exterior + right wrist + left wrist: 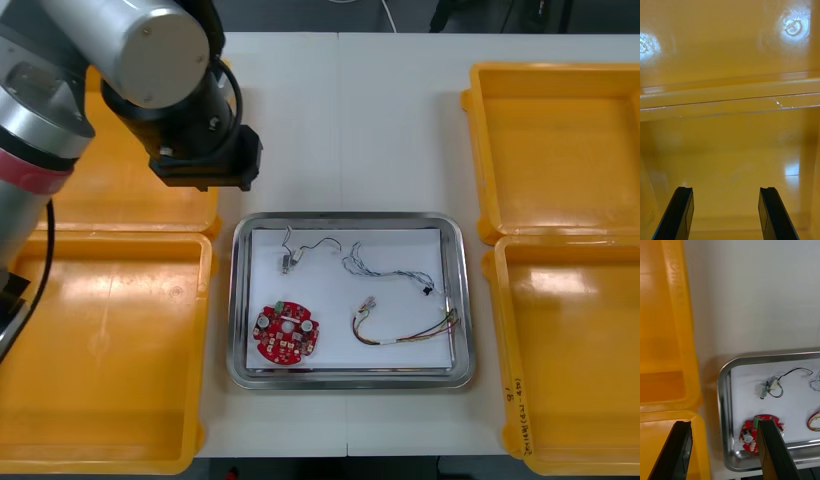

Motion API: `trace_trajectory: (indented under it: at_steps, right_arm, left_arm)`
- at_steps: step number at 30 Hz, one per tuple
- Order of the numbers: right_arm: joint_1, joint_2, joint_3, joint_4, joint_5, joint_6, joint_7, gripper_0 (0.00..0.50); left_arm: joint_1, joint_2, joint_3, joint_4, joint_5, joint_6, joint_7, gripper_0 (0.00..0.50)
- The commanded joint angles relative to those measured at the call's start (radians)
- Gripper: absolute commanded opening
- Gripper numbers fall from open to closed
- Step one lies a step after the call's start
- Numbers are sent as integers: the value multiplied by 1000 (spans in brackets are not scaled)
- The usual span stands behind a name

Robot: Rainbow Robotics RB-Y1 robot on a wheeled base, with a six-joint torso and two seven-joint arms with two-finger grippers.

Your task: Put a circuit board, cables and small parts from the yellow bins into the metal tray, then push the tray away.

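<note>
Since the tray (239,300) already holds a board (286,332), a small part (288,262) on a black cable (320,243), a blue-and-white cable (385,268) and a red-and-yellow cable (405,330), I judge the loading done and the push to be the step in hand. From the front, my left arm (150,60) hangs over the inner corner of the far left bin (120,200), just beside the tray's far left corner. On the right wrist camera, the right gripper (726,189) has its fingers spread, empty, above a bare bin (730,45); I would leave it parked. On the left wrist camera, the left gripper (724,423) is likewise spread and empty, one finger over the bin's rim, the other in line with the board. To push well, I would bring that gripper round to the middle of the tray's near rim, set it low against the metal, and drive straight, slowly, so the tray neither turns nor sheds its cables.
</note>
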Motion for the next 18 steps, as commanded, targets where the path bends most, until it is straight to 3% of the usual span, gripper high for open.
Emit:
trace_trajectory:
  at_steps: [1,10,18]
  right_arm:
    - [9,-45,-42,-39,-9,6,-30,500]
    - [-33,-45,-2,-90,-25,30,-28,500]
    - [-139,-45,110,-157,-49,63,-30,500]
  left_arm:
    - [-50,112,77,9,67,8,-168,500]
    - [-33,205,188,32,86,8,-329,500]
    - [96,256,304,-60,93,8,-380,500]
